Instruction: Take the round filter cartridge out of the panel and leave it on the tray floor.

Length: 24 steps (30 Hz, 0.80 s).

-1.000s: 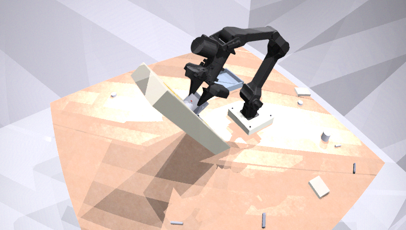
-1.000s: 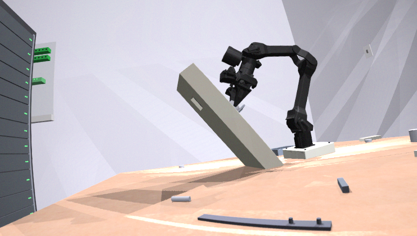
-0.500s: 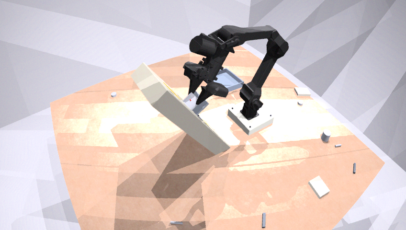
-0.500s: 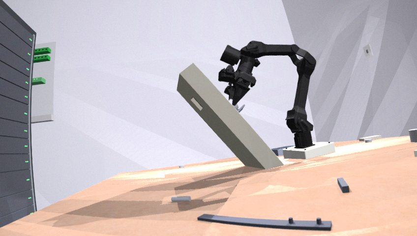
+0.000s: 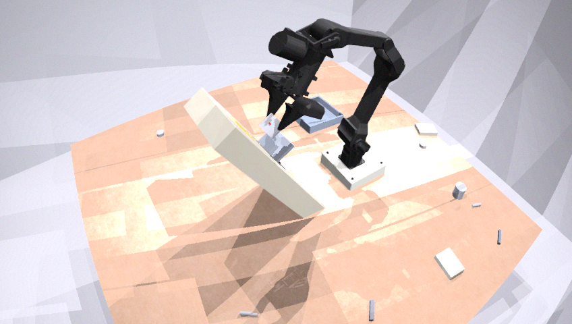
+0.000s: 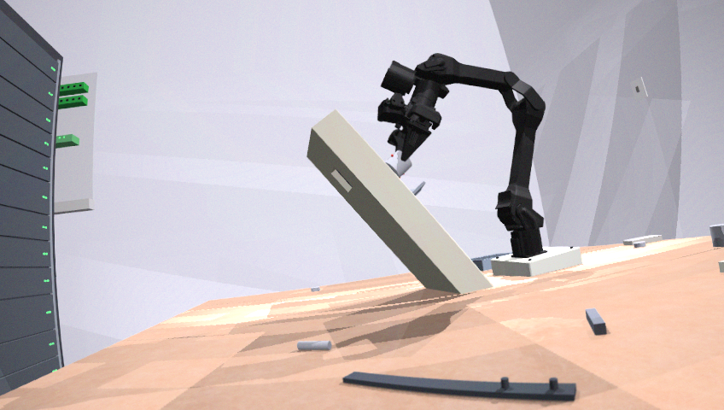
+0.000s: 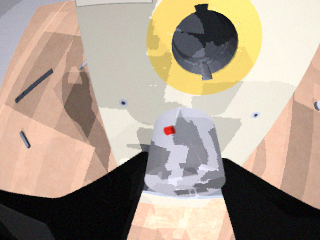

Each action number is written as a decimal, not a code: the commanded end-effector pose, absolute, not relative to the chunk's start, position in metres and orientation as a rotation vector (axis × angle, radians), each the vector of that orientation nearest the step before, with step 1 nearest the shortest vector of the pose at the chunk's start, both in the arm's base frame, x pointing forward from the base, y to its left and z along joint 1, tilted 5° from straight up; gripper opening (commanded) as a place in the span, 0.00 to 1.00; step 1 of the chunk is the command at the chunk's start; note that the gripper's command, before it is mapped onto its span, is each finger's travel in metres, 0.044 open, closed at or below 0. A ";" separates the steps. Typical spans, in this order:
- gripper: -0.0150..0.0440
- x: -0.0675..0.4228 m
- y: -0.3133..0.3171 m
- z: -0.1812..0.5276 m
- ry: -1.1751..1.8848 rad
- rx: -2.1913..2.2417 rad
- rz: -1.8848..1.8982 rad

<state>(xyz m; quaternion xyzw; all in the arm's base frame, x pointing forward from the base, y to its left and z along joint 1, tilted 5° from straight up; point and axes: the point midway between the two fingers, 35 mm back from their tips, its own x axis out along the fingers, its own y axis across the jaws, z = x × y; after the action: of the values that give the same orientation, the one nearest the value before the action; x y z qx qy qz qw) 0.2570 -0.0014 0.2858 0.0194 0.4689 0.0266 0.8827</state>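
The grey round filter cartridge (image 5: 268,123) (image 6: 399,165) (image 7: 183,154), with a red mark on it, is out of the panel and sits between my fingers. My gripper (image 5: 275,121) (image 6: 404,155) (image 7: 184,162) is shut on it, just in front of the tilted cream service panel (image 5: 256,164) (image 6: 396,218) (image 7: 114,60). The panel's socket (image 7: 203,40) is dark and empty inside its yellow ring (image 7: 160,34). A small grey ledge (image 5: 277,145) (image 6: 418,188) juts from the panel under the cartridge. The blue-grey tray (image 5: 321,124) lies on the table behind the gripper.
The arm's white base (image 5: 361,176) (image 6: 538,261) stands right of the panel. A white block (image 5: 449,262), a grey cylinder (image 5: 459,189) and small grey bars (image 5: 371,310) (image 6: 595,320) lie about. A dark strip (image 6: 457,387) lies in front. A rack (image 6: 25,202) stands at the left.
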 end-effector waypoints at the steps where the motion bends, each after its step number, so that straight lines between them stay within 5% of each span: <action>1: 0.25 0.250 -0.002 0.301 0.972 0.038 0.059; 24: 0.25 0.236 -0.040 0.323 0.989 0.030 0.058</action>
<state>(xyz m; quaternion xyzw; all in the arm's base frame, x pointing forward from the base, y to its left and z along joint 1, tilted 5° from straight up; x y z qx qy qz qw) 0.2346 -0.0317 0.3243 0.0154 0.4738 0.0256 0.8801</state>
